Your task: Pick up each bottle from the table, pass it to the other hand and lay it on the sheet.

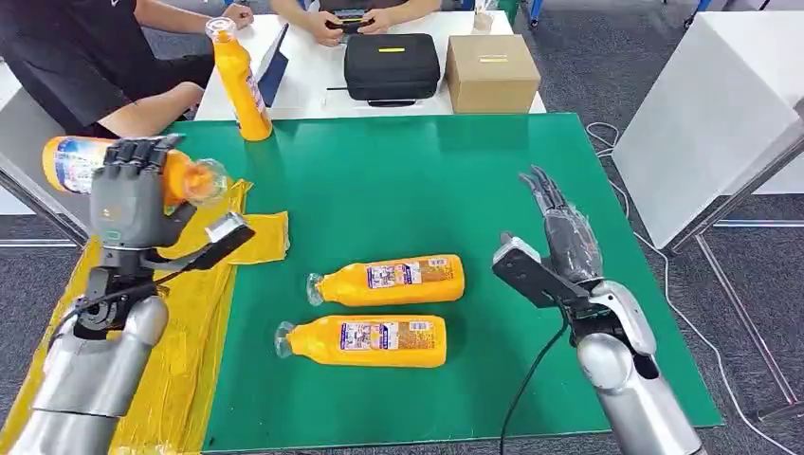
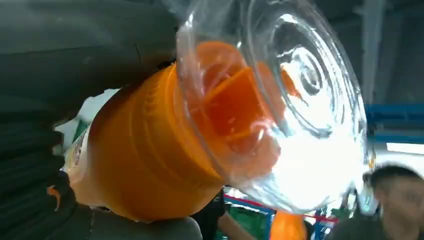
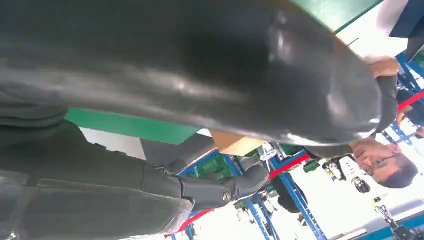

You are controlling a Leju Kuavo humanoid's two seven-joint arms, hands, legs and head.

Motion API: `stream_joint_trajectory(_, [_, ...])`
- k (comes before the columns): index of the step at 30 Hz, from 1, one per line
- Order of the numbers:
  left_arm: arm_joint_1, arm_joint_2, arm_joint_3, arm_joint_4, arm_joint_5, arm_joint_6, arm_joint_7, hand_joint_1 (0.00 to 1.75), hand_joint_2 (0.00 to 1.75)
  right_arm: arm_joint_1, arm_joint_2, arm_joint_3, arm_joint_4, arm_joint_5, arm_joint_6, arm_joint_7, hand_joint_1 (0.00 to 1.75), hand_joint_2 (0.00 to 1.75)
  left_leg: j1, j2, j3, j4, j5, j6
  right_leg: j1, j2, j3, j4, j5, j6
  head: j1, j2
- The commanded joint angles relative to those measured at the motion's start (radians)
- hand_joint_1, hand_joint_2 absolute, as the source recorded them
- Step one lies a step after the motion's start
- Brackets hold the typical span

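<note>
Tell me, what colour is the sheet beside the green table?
Yellow: the sheet shows best in the head view.

Bare green table (image 1: 493,180) between two lying bottles (image 1: 389,282) (not touching) and upright bottle (image 1: 239,83).

4 orange bottles, clear caps, printed labels. Held bottle (image 1: 81,163): in the left robot hand (image 1: 133,194), roughly horizontal, above the tabletop's (image 1: 398,180) left edge over the yellow sheet (image 1: 194,332), cap toward tabletop centre; left wrist view shows the clear cap end-on with the orange neck inside. Upright bottle (image 1: 239,83): standing at the far-left corner of the green tabletop. Two lying bottles near the tabletop's middle, parallel, caps toward the left edge: far one (image 1: 393,280), near one (image 1: 370,341) closer to the front edge, just beside each other, not touching. Sheet: yellow, crumpled, draped along the left edge down to the front-left corner.
</note>
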Motion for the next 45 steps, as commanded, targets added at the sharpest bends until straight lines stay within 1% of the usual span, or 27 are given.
stream_joint_trajectory(1, [-0.11,-0.031,-0.1,0.291,-0.061,0.009,0.035,1.75,1.75,0.011,0.006,-0.016,-0.006,0.006,0.01,0.005,0.0,0.0,0.001,-0.002,0.003,0.001,-0.002,-0.003,0.001,-0.003,0.005,0.0,-0.002,-0.001,0.0,0.0])
stream_joint_trajectory(2, [-0.11,-0.031,-0.1,0.291,-0.061,0.009,0.035,1.75,1.75,0.011,0.006,-0.016,-0.006,0.006,0.01,0.005,0.0,0.0,0.0,-0.001,0.002,0.0,-0.001,-0.002,0.001,-0.002,0.002,0.0,-0.001,-0.001,0.0,0.0])
stream_joint_trajectory(4, [-0.112,-0.029,-0.099,0.29,-0.061,0.009,0.035,1.75,1.75,0.01,0.006,-0.016,-0.006,0.006,0.01,0.005,0.0,0.0,0.001,-0.001,0.005,0.002,-0.003,-0.004,0.001,-0.003,0.006,0.0,-0.003,-0.001,0.0,0.0])
stream_joint_trajectory(6, [-0.112,-0.029,-0.099,0.29,-0.061,0.009,0.035,1.75,1.75,0.01,0.006,-0.016,-0.006,0.006,0.01,0.005,0.0,0.0,0.0,0.0,0.001,0.0,-0.001,-0.002,0.0,-0.002,0.002,0.0,-0.001,-0.001,0.0,0.0])
stream_joint_trajectory(7, [-0.114,-0.03,-0.107,0.305,-0.07,-0.017,0.031,1.75,1.75,0.017,0.007,-0.018,-0.01,0.009,0.014,0.004,0.0,0.0,0.0,-0.001,0.002,0.001,-0.002,-0.003,0.0,-0.002,0.003,0.0,-0.002,-0.001,0.0,0.0])
stream_joint_trajectory(8, [-0.115,-0.033,-0.111,0.323,-0.079,-0.028,0.034,1.75,1.75,0.025,0.007,-0.019,-0.013,0.011,0.015,0.003,0.0,0.0,0.0,0.0,0.001,0.0,-0.001,-0.002,0.0,-0.001,0.001,0.0,-0.001,-0.001,0.0,0.0])
stream_joint_trajectory(9, [-0.122,-0.04,-0.112,0.351,-0.082,-0.025,0.039,1.75,1.75,0.039,0.008,-0.022,-0.024,0.011,0.014,0.003,0.0,0.0,0.001,-0.001,0.004,0.001,-0.002,-0.004,0.001,-0.003,0.005,0.0,-0.002,-0.001,0.0,0.0])
stream_joint_trajectory(10, [-0.129,-0.044,-0.116,0.381,-0.09,-0.021,0.047,1.75,1.75,0.049,0.011,-0.025,-0.032,0.015,0.014,0.0,0.0,0.0,0.0,-0.001,0.003,0.0,-0.001,-0.003,0.0,-0.003,0.003,0.0,-0.002,-0.001,0.0,0.0])
stream_joint_trajectory(13, [-0.13,-0.052,-0.125,0.48,-0.103,0.014,0.054,1.75,1.75,0.104,0.03,-0.032,-0.069,0.043,0.013,-0.014,0.0,0.0,0.001,-0.004,0.005,0.001,-0.002,-0.004,0.001,-0.005,0.006,0.0,-0.003,-0.001,0.0,0.0])
stream_joint_trajectory(14, [-0.125,-0.053,-0.124,0.509,-0.11,0.015,0.063,1.75,1.75,0.118,0.028,-0.025,-0.074,0.048,0.014,-0.021,0.0,0.0,0.0,-0.003,0.004,-0.001,-0.001,-0.003,0.0,-0.004,0.005,-0.001,-0.002,-0.001,0.0,0.0])
stream_joint_trajectory(15, [-0.122,-0.052,-0.123,0.536,-0.119,0.026,0.074,1.75,1.75,0.124,0.013,-0.015,-0.07,0.049,0.015,-0.027,0.0,0.0,0.001,-0.003,0.007,0.0,-0.003,-0.004,0.001,-0.004,0.008,-0.001,-0.003,-0.001,0.0,0.0])
stream_joint_trajectory(16, [-0.118,-0.05,-0.122,0.55,-0.12,0.032,0.079,1.75,1.75,0.128,-0.001,-0.01,-0.065,0.047,0.015,-0.036,0.0,0.0,0.0,-0.001,0.005,-0.001,-0.002,-0.003,0.0,-0.002,0.005,-0.001,-0.002,-0.001,0.0,0.0])
stream_joint_trajectory(17, [-0.115,-0.044,-0.115,0.589,-0.123,0.047,0.084,1.75,1.75,0.131,-0.032,-0.004,-0.046,0.029,0.007,-0.053,0.0,0.0,0.0,0.0,0.007,-0.001,-0.003,-0.004,0.001,-0.002,0.008,-0.001,-0.003,-0.001,0.0,0.0])
stream_joint_trajectory(18, [-0.114,-0.037,-0.109,0.613,-0.126,0.055,0.094,1.75,1.75,0.131,-0.049,0.003,-0.036,0.017,0.002,-0.064,0.0,0.0,0.0,0.0,0.005,-0.001,-0.002,-0.002,0.0,-0.001,0.005,-0.002,-0.002,-0.001,0.0,0.0])
stream_joint_trajectory(19, [-0.112,-0.026,-0.099,0.634,-0.127,0.061,0.103,1.75,1.75,0.136,-0.062,0.007,-0.033,0.007,-0.002,-0.075,0.0,0.0,0.0,0.0,0.007,-0.001,-0.003,-0.004,0.001,-0.001,0.008,-0.001,-0.003,-0.001,0.0,0.0])
stream_joint_trajectory(22, [-0.105,-0.013,-0.089,0.646,-0.12,0.07,0.102,1.75,1.75,0.143,-0.066,0.006,-0.037,0.002,-0.006,-0.08,0.0,0.0,0.001,0.002,0.008,0.0,-0.004,-0.004,0.001,0.0,0.009,-0.001,-0.003,-0.001,0.0,0.0])
stream_joint_trajectory(25, [-0.082,-0.001,-0.063,0.653,-0.11,0.073,0.116,1.75,1.75,0.147,-0.078,0.017,-0.047,-0.007,-0.007,-0.088,0.0,0.0,0.0,0.002,0.004,0.0,-0.002,-0.003,0.001,0.001,0.004,-0.001,-0.001,-0.001,0.0,0.0])
stream_joint_trajectory(26, [-0.074,0.0,-0.055,0.656,-0.106,0.076,0.116,1.75,1.75,0.147,-0.079,0.021,-0.047,-0.007,-0.008,-0.088,0.0,0.0,0.001,0.004,0.006,0.0,-0.003,-0.004,0.001,0.002,0.006,-0.001,-0.002,-0.001,0.0,0.0])
stream_joint_trajectory(31, [-0.083,0.004,-0.038,0.684,-0.103,0.082,0.112,1.75,1.75,0.106,-0.104,0.045,-0.012,-0.028,0.002,-0.085,0.0,0.0,0.001,0.003,0.005,0.0,-0.003,-0.004,0.001,0.002,0.005,0.0,-0.002,-0.001,0.0,0.0])
stream_joint_trajectory(33, [-0.079,0.003,-0.032,0.691,-0.101,0.079,0.114,1.75,1.75,0.123,-0.119,0.046,-0.025,-0.032,0.001,-0.083,0.0,0.0,0.0,0.003,0.002,0.0,-0.002,-0.002,0.0,0.001,0.003,-0.001,-0.001,-0.001,0.0,0.0])
stream_joint_trajectory(36, [-0.073,0.007,-0.027,0.694,-0.101,0.084,0.118,1.75,1.75,0.157,-0.138,0.042,-0.049,-0.037,-0.006,-0.084,0.0,0.0,0.001,0.002,0.005,0.0,-0.003,-0.003,0.001,0.001,0.005,-0.001,-0.002,-0.001,0.0,0.0])
stream_joint_trajectory(38, [-0.07,0.007,-0.019,0.697,-0.098,0.083,0.12,1.75,1.75,0.17,-0.137,0.044,-0.06,-0.038,-0.01,-0.085,0.0,0.0,0.0,0.001,0.002,-0.001,-0.001,-0.002,0.0,0.0,0.002,-0.001,-0.001,-0.001,0.0,0.0])
stream_joint_trajectory(40, [-0.06,0.008,-0.012,0.696,-0.097,0.085,0.127,1.75,1.75,0.18,-0.138,0.047,-0.062,-0.04,-0.013,-0.087,0.0,0.0,0.001,0.001,0.006,0.0,-0.004,-0.004,0.001,0.0,0.007,0.0,-0.003,-0.002,0.0,0.0])
stream_joint_trajectory(42, [-0.044,0.009,-0.006,0.682,-0.099,0.089,0.127,1.75,1.75,0.185,-0.131,0.055,-0.061,-0.041,-0.015,-0.09,0.0,0.0,0.0,0.002,0.003,-0.001,-0.002,-0.003,0.0,0.001,0.004,-0.001,-0.001,-0.001,0.0,0.0])
stream_joint_trajectory(45, [-0.026,0.004,0.001,0.66,-0.104,0.088,0.128,1.75,1.75,0.17,-0.115,0.076,-0.049,-0.04,-0.015,-0.09,0.0,0.0,0.001,0.002,0.005,0.0,-0.003,-0.004,0.001,0.0,0.005,-0.001,-0.002,-0.001,0.0,0.0])
